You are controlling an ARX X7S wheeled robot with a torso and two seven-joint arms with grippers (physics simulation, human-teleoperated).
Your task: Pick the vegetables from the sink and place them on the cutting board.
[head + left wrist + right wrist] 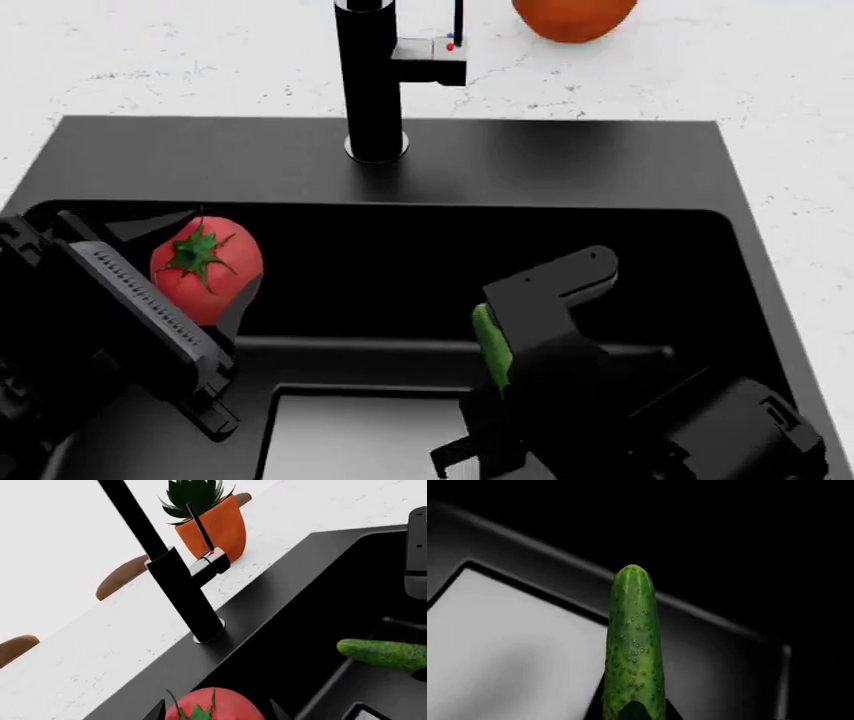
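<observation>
Both black grippers fill the near edge of the head view, down inside the large rectangular matte black sink [667, 170]. That basin takes up most of the white speckled worktop [160, 60] and has a paler grey flat bottom [347, 435]. At the middle of its far rim stands the tall black faucet [371, 90], and beyond it, towards the worktop's far edge, an orange rounded pot [217, 530] holds a spiky dark green plant [195, 495].

The left gripper [200, 300] is closed around the round red tomato with a green stem star [207, 265] — 2 fingers flank it, near the sink's left wall. The right gripper [514, 340] pinches the small dark green bumpy cucumber [632, 645] by 1 end, the free tip clear of the grey floor — right of centre in the basin.
</observation>
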